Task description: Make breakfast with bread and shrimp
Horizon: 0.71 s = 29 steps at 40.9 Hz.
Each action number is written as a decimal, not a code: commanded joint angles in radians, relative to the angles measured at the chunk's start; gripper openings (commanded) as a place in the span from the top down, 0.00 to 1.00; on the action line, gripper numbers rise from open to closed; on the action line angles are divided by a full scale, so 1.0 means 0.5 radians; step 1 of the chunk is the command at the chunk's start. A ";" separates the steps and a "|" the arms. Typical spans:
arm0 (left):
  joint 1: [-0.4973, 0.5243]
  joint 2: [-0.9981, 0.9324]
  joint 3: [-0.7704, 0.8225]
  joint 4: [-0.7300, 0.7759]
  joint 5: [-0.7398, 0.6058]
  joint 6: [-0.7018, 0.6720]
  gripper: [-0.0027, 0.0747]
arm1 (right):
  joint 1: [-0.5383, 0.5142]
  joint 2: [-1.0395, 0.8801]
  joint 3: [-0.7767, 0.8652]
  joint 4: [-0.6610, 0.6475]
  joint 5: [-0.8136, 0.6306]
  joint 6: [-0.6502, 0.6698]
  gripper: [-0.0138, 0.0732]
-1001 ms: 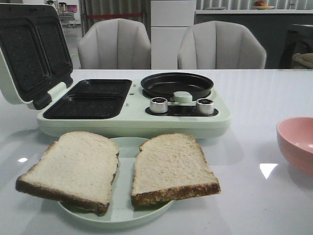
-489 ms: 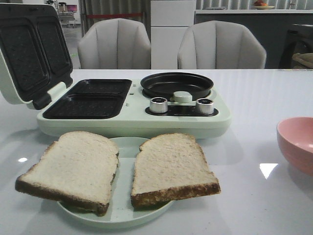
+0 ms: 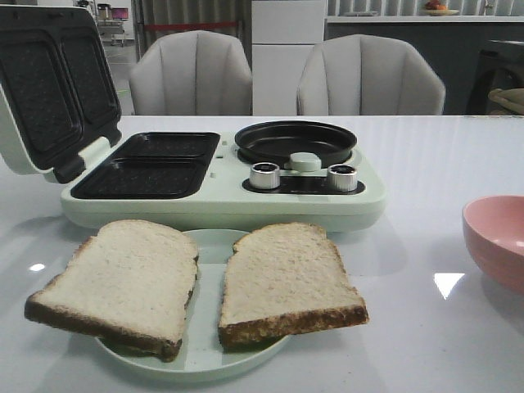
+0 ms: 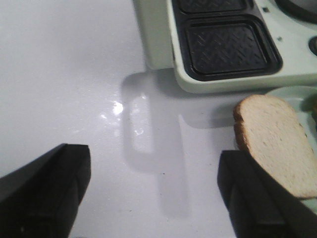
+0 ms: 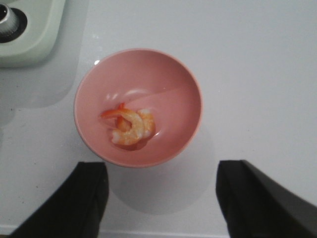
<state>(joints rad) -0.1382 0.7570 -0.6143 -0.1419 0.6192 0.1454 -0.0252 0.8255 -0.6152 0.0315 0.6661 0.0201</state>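
Two slices of bread lie side by side on a pale green plate (image 3: 209,246) at the front: the left slice (image 3: 123,278) and the right slice (image 3: 282,278). The left slice also shows in the left wrist view (image 4: 275,141). The shrimp (image 5: 130,126) lies in a pink bowl (image 5: 168,74), whose rim shows at the front view's right edge (image 3: 495,237). My left gripper (image 4: 153,198) is open and empty above the bare table beside the left slice. My right gripper (image 5: 161,201) is open and empty above the table just short of the bowl. Neither gripper shows in the front view.
A pale green breakfast maker (image 3: 225,205) stands behind the plate, with its lid (image 3: 49,82) open at the left, two dark sandwich trays (image 3: 143,176), a round black pan (image 3: 295,139) and two silver knobs (image 3: 266,175). Two grey chairs stand behind the table.
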 commanded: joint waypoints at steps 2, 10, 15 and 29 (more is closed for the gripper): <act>-0.241 0.068 -0.059 0.022 -0.146 0.166 0.24 | -0.005 0.046 -0.059 -0.005 -0.121 -0.006 0.19; -0.779 0.216 -0.029 0.498 -0.126 0.166 0.26 | -0.005 0.058 -0.059 -0.005 -0.121 -0.006 0.19; -1.125 0.287 0.080 0.886 -0.126 0.137 0.26 | -0.005 0.058 -0.059 -0.005 -0.117 -0.006 0.19; -1.898 0.493 0.407 2.466 -0.067 -1.003 0.26 | -0.005 0.058 -0.059 -0.005 -0.116 -0.006 0.19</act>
<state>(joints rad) -1.0295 0.9797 -0.4022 0.8878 0.6011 -0.1940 -0.0252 0.8571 -0.6152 0.0315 0.6661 0.0201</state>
